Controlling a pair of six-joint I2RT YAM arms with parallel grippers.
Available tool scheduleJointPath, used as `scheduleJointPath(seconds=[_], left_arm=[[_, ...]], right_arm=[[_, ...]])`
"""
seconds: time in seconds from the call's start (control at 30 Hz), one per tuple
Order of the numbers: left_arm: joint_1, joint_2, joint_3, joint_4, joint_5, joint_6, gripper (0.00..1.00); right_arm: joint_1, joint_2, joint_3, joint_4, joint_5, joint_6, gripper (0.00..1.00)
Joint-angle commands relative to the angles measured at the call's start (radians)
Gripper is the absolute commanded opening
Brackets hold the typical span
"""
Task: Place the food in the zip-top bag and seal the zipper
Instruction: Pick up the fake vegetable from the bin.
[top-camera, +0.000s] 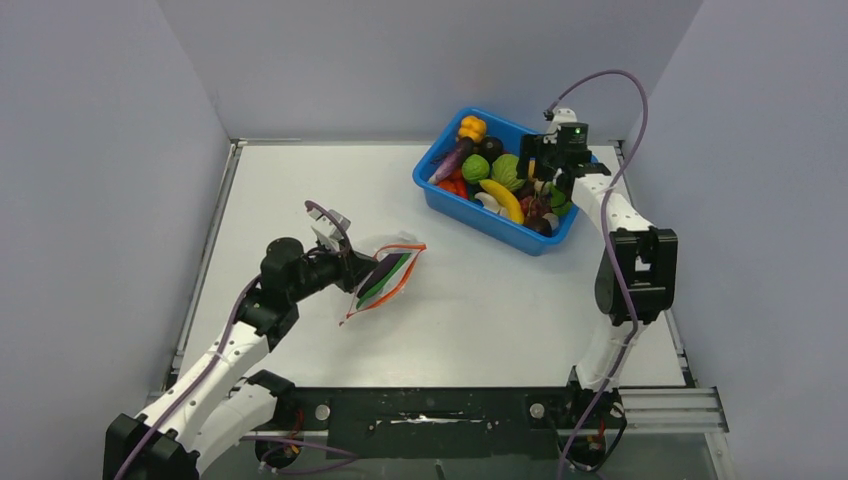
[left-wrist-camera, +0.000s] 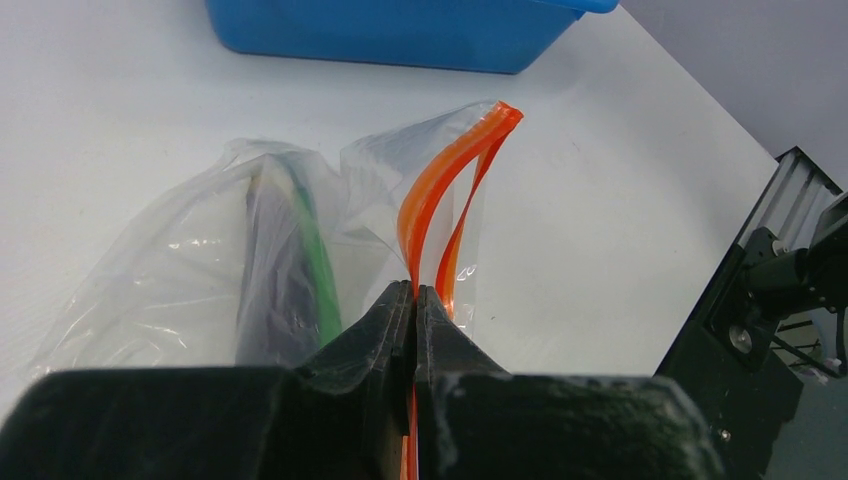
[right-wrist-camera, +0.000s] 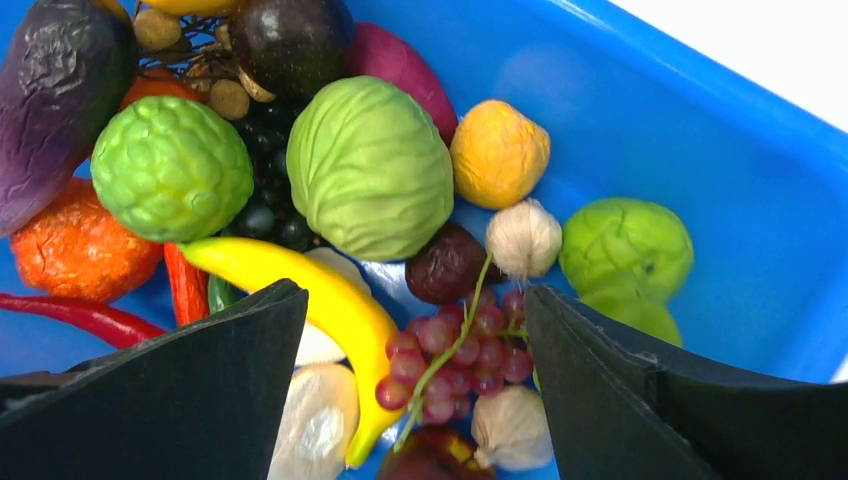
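Observation:
The clear zip-top bag (left-wrist-camera: 180, 260) lies on the white table, held up at its mouth. My left gripper (left-wrist-camera: 415, 290) is shut on one strip of the red-orange zipper (left-wrist-camera: 440, 180), and the mouth gapes open beyond the jaws. Inside the bag lie a dark purple eggplant (left-wrist-camera: 275, 270) and a long green pod (left-wrist-camera: 318, 270). In the top view the bag (top-camera: 385, 280) sits left of centre at the left gripper (top-camera: 352, 270). My right gripper (right-wrist-camera: 415, 295) hangs open over the food, a yellow banana (right-wrist-camera: 310, 285) and red grapes (right-wrist-camera: 465, 350) between its fingers, nothing gripped.
The blue bin (top-camera: 470, 215) stands at the back right, full of toy food: a green cabbage (right-wrist-camera: 368, 165), a bumpy green fruit (right-wrist-camera: 170, 165), a purple eggplant (right-wrist-camera: 50, 100), garlic bulbs and a red chilli. Grey walls close in three sides of the table.

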Motion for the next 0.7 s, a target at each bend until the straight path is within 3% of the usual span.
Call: scheduleJointPath(seconds=[0.0,0.43,0.67], left_arm=[[0.006,-0.026,0.003,0.061,0.038,0.017,0.00],[0.006,-0.051,-0.006,0.053,0.036,0.024,0.00],[0.006,-0.066,-0.010,0.045,0.027,0.026,0.00]], right_arm=[[0.001,0.066,0.118,0.080,-0.027,-0.027,0.83],[0.002,0.171,0.131,0.177,-0.171,-0.077,0.84],[0.009,0.229,0.153,0.191,-0.134,-0.096,0.87]])
